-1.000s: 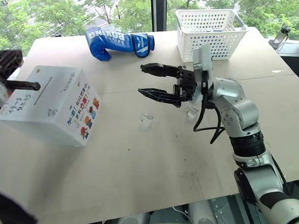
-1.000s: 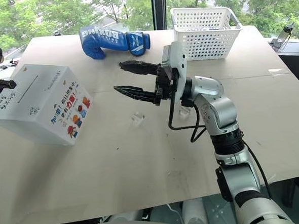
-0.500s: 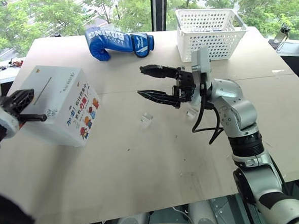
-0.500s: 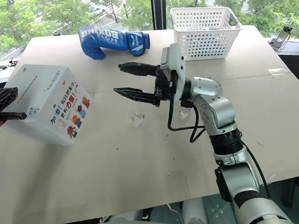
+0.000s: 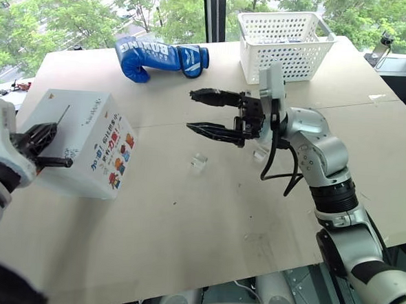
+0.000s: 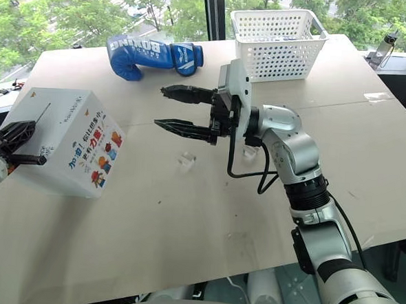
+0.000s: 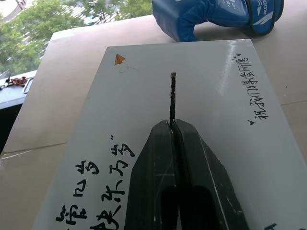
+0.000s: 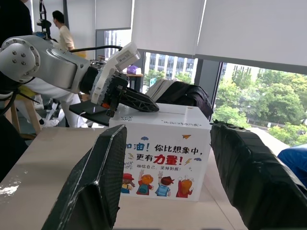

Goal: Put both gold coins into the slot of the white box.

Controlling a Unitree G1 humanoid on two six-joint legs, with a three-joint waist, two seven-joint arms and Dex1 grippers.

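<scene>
Left wrist view: closed claw over the box slot

Left wrist view has the left gripper (image 7: 173, 125) with its two black fingers pressed together, nothing visible between them, tips lined up with the slot (image 7: 171, 98) on the top face of the white box (image 7: 216, 105). Slot runs on straight ahead of the fingertips. Can't tell if the tips touch the box top. No gold coin can be made out anywhere.

Head views, left to right: left gripper at the table's left edge, over the near left part of the white box (image 5: 86, 141), pointing across its top. Box sits near the left edge of the table (image 5: 185, 220), handwriting on top, colourful stickers on the side face that looks toward the table middle. Blue boxing glove (image 5: 160, 56) lies near the far edge, beyond the box and to its right, well apart from it. Small clear plastic holder (image 5: 199, 163) on the table about mid-width, between box and right arm. Right gripper (image 5: 192, 110) hangs above the table middle, pointing left toward the box, fingers spread fairly wide, nothing between them. Second small clear holder (image 5: 260, 154) just below the right wrist on the table. White perforated basket (image 5: 285, 43) at the far edge, right of the glove, behind the right arm.

Right wrist view: its two fingers (image 8: 98, 182) stand apart, box sticker face showing between them, left gripper resting over the box top. A person stands in the background.
</scene>
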